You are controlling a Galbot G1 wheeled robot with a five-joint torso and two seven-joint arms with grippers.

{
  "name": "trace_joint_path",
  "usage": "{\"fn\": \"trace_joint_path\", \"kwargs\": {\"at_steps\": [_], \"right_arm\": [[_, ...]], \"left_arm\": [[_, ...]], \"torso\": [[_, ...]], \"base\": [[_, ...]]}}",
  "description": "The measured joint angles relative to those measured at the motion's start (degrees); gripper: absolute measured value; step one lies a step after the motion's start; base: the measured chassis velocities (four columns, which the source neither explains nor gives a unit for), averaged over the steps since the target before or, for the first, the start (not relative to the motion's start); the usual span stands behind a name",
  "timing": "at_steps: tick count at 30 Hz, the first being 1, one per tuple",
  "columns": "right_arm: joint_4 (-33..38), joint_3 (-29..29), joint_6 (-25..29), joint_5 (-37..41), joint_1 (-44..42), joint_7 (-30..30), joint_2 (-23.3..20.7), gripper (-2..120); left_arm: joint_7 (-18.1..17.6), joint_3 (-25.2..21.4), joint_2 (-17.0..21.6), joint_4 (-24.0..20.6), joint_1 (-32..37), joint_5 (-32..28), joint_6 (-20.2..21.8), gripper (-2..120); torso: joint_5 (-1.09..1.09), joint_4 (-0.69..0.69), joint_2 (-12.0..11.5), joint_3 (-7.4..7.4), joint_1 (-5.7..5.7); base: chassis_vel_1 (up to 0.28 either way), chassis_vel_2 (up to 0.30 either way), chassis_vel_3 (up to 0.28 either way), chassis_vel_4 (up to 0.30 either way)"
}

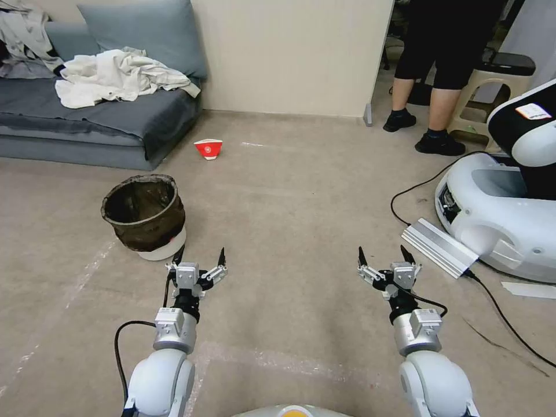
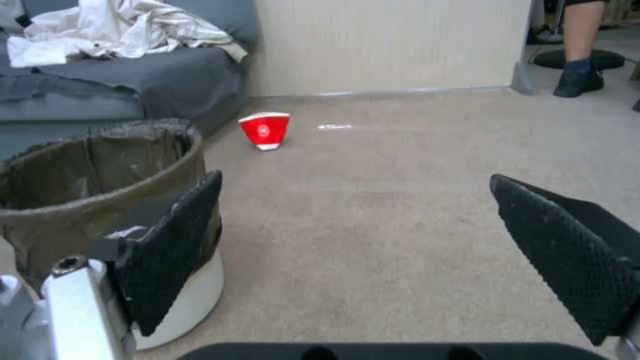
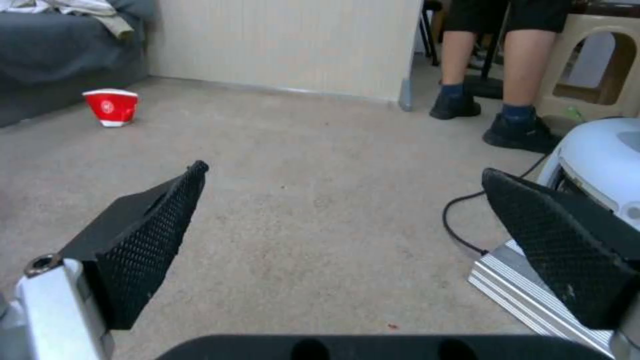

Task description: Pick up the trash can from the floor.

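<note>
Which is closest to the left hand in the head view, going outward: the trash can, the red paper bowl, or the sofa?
From the left hand:
1. Trash can, just ahead to its left.
2. Red paper bowl, farther ahead on the floor.
3. Sofa, far left by the wall.

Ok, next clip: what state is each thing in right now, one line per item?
Trash can: upright on the floor, bag over its rim, not gripped.
Left gripper: open, just beside the can, holding nothing.
Right gripper: open, above bare floor, holding nothing.
Paper bowl: upright on the floor near the sofa.
Cloth: crumpled on the sofa.
</note>
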Motion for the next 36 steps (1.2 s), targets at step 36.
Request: {"fn": "trace_joint_path", "kwargs": {"at_steps": [36], "right_arm": [[14.8,-2.4,2.1,0.6,-12.5,4.0,5.0,100]], "left_arm": [[-0.3,-2.6,-2.5,-19.6,9.7,-0.1,0.4,100]], "torso": [[-0.02,-0.02,0.0,-0.01,-0.01]], "base": [[0.0,0.0,0.0,0.0]]}}
